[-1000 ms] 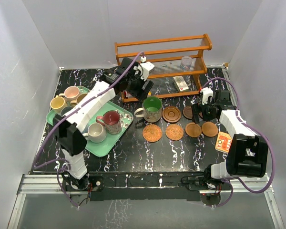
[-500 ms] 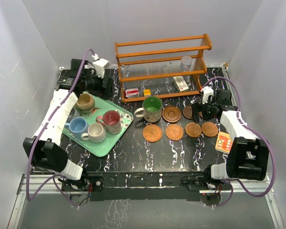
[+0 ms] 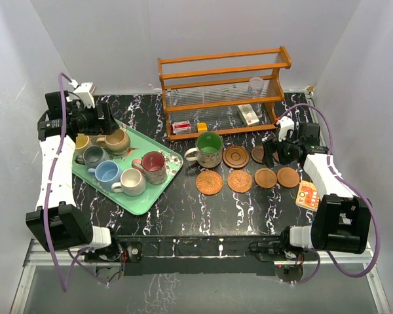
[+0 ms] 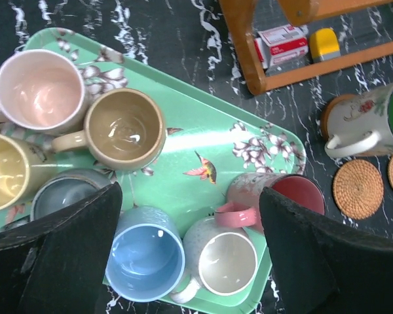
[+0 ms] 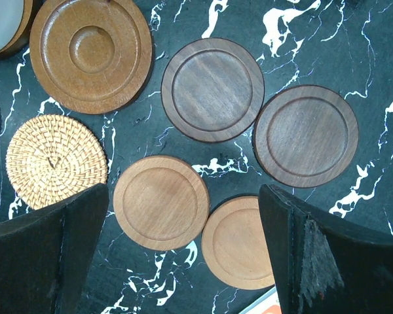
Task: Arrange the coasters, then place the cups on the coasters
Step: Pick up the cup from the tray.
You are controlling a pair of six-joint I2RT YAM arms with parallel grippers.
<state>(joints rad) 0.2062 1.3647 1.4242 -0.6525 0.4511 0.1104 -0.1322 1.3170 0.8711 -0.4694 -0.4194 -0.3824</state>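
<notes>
Both gaping empty, the left tool (image 4: 190, 196) hangs over mugs (image 4: 124, 131) on the tray (image 4: 196, 140), the right tool (image 5: 183, 190) over coasters (image 5: 213, 88).

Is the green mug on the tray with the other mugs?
No, the green mug stands off the tray, by the coasters before the wooden rack.

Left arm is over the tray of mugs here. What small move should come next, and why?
Probably lower the left gripper onto the light blue mug, which sits below its open fingers on the tray. Only the green mug stands off the tray so far, and the woven coaster in front of it lies bare, so another mug looks due.
</notes>
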